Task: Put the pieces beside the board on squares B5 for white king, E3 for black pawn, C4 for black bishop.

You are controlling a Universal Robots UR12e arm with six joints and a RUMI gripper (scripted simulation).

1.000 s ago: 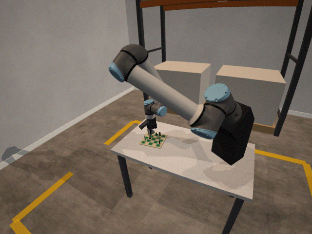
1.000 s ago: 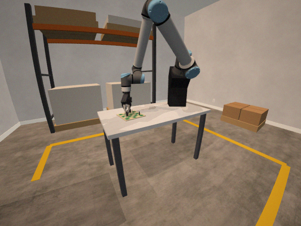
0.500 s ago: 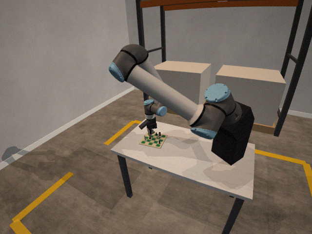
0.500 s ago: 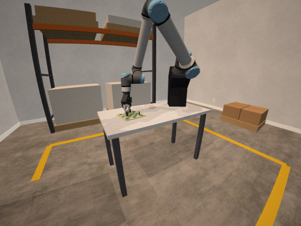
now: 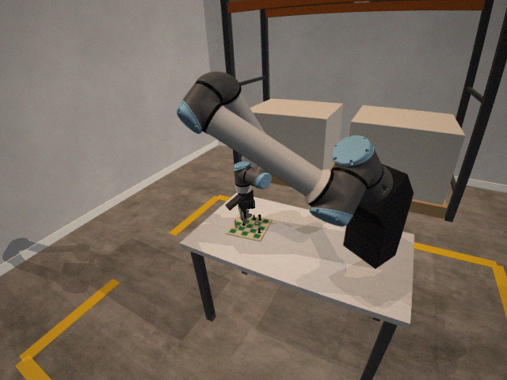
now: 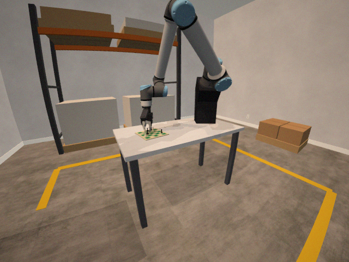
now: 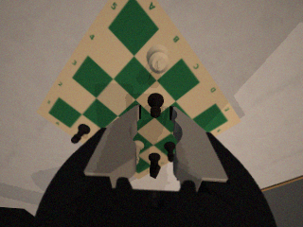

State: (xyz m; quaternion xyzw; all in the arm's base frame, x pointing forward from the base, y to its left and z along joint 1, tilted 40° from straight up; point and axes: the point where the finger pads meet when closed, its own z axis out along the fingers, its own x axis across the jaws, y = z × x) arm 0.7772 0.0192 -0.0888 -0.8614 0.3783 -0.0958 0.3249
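Gripper (image 5: 245, 219) (image 6: 146, 129) (image 7: 155, 106) stands narrow around the black bishop (image 5: 244, 224) (image 6: 147, 131) (image 7: 155, 100), grip unclear; centre-frame in the wrist view, it seems on C4. White king (image 5: 235, 224) (image 6: 145, 134) (image 7: 158, 59) appears on B5; E3's pawn is uncertain.

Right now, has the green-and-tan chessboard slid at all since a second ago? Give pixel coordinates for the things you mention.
No. In the top view, the chessboard (image 5: 244, 236) (image 6: 156, 134) (image 7: 133, 28) keeps the same place against the front edge and left corner of the table (image 5: 295, 253) (image 6: 183, 138) (image 7: 270, 123).
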